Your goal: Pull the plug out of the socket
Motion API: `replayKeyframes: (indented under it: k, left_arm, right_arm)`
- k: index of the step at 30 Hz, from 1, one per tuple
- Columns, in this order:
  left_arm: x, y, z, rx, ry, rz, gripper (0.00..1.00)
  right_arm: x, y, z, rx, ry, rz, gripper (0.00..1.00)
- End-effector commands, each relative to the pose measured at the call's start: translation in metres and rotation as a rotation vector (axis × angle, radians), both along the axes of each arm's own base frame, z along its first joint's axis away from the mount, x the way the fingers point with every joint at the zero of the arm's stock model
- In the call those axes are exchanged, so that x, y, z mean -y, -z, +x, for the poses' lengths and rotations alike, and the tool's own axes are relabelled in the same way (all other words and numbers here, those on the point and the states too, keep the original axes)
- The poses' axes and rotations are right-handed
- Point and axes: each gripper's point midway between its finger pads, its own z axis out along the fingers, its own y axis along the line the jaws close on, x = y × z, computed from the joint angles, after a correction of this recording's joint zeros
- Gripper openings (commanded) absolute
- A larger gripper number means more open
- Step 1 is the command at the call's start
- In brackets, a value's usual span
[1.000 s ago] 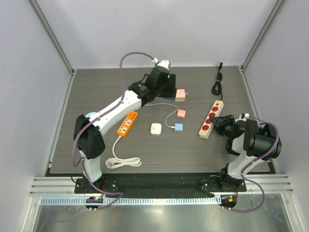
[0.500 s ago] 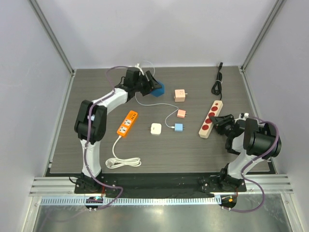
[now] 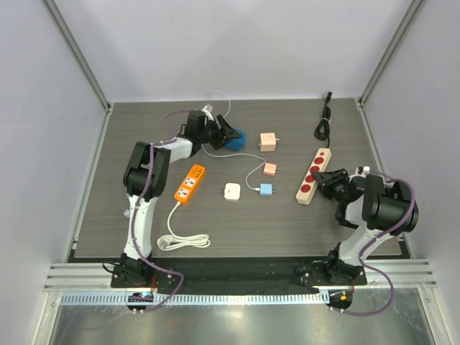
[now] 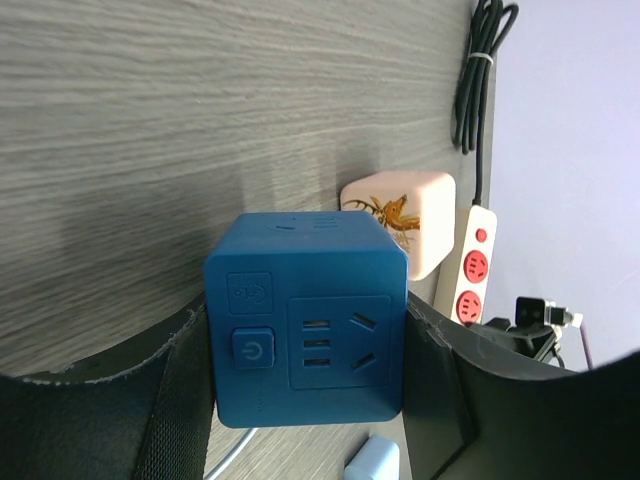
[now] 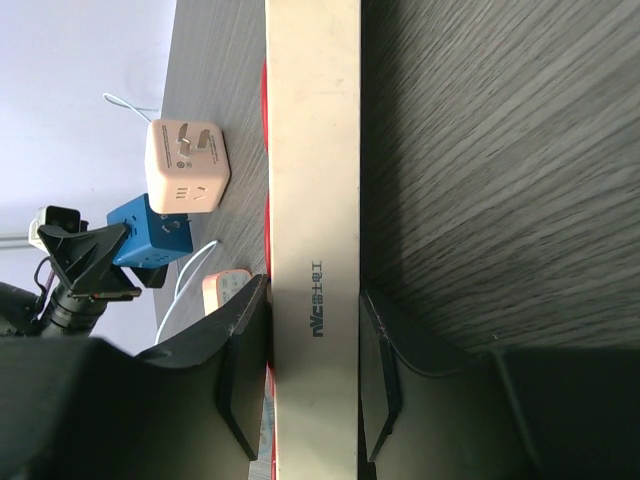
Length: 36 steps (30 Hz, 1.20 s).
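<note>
plug: upper centre-left, well apart from socket at right
left end effector: clamped on plug
right end effector: clamped on socket
step: pull looks done
next: set plug on worktop, release

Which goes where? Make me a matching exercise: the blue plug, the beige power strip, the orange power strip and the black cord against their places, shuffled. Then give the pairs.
Things:
1. blue plug
2. beige power strip
3. orange power strip
4. black cord

Places:
A. lying free on the table, nothing gripping it
B. between the left fingers
C. bundled at the far right of the table
D. between the right fingers

Pairs: 1-B, 2-D, 3-A, 4-C.
</note>
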Motion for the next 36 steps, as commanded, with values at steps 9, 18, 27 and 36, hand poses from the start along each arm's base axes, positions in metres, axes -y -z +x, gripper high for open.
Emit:
replayKeyframes:
  k: [9,18,27,36]
  left_arm:
    - [0.006,-0.016,0.013,0.077,0.025,0.005,0.49]
    - [-0.005,-0.007,0.015,0.058,-0.004,0.096,0.73]
    - [-0.019,-0.018,0.011,0.099,-0.034,0.240,0.79]
    - [-0.027,-0.038,0.004,0.183,-0.059,0.412,0.80]
  right_arm:
    - [0.003,-0.009,0.010,0.050,-0.007,-0.055,0.01]
    - [0.003,-0.010,0.010,0.052,-0.008,-0.053,0.01]
    - [0.003,-0.010,0.010,0.052,-0.009,-0.053,0.01]
    - [0.003,-0.010,0.011,0.051,-0.011,-0.053,0.01]
